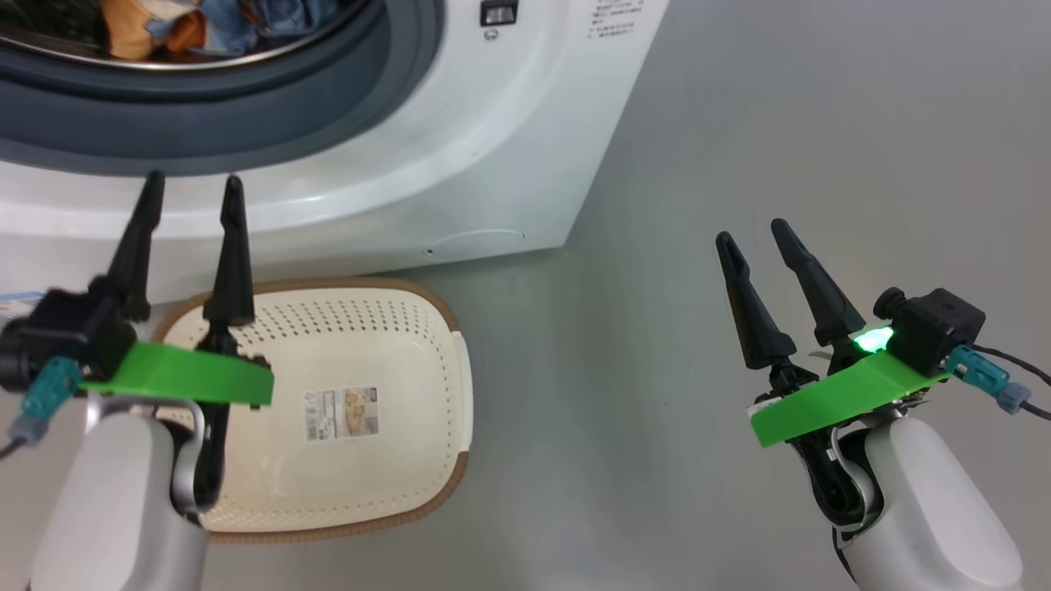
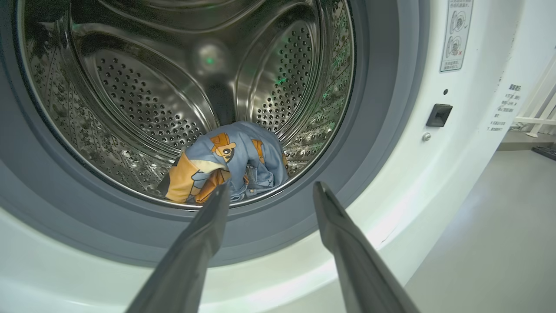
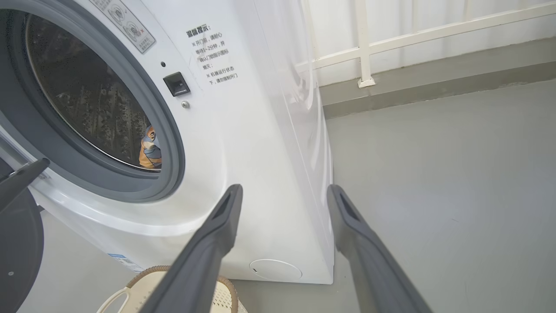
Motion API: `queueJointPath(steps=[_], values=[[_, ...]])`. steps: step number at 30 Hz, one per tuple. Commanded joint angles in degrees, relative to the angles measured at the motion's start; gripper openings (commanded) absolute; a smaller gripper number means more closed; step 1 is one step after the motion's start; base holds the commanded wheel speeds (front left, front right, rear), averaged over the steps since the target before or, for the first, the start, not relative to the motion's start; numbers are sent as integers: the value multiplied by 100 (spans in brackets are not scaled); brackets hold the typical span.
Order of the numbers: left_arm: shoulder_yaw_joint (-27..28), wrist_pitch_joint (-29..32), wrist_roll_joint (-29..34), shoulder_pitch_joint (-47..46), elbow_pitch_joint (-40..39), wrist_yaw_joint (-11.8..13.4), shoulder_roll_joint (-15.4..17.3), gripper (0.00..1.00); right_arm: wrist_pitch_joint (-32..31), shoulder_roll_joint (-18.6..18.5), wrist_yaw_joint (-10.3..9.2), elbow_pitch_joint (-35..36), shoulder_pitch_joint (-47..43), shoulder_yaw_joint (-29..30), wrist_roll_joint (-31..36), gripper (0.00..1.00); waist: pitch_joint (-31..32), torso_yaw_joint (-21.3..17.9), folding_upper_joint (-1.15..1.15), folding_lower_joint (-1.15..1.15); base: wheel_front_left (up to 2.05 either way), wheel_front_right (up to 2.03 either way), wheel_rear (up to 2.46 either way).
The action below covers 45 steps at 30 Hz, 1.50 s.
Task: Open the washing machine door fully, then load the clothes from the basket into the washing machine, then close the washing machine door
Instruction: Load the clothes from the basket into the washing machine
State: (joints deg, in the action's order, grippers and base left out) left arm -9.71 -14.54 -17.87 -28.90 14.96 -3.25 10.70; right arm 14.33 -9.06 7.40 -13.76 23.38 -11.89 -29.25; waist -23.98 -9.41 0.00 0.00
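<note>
Hovering with left tool (image 1: 194, 179) and right tool (image 1: 751, 231) spread, empty; clothes (image 2: 230, 163) lying in the drum (image 2: 143, 100). Facing, probably, the open washing machine door (image 3: 17, 252) at the right tool's eight o'clock, nearer the left tool.

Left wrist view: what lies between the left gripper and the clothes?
Only the rubber seal and the drum's steel rim; otherwise the stretch to the clothes is bare, in the left wrist view.
</note>
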Motion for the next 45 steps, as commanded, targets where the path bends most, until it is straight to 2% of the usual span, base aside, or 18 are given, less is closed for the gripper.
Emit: queueJointPath(steps=[1,34,45], values=[[196,-46,-50,128,-211,34,150,100,67,-43,9,105,-131,-94,-41,100,176,116,0,0,0,0,0],[704,-46,164,2245,-1248,151,-247,100,67,-255,9,5,-711,-39,37,100,1554,614,0,0,0,0,0],[984,-46,173,2813,-1346,96,-465,100,67,-274,9,-7,-944,-31,70,100,1822,732,0,0,0,0,0]])
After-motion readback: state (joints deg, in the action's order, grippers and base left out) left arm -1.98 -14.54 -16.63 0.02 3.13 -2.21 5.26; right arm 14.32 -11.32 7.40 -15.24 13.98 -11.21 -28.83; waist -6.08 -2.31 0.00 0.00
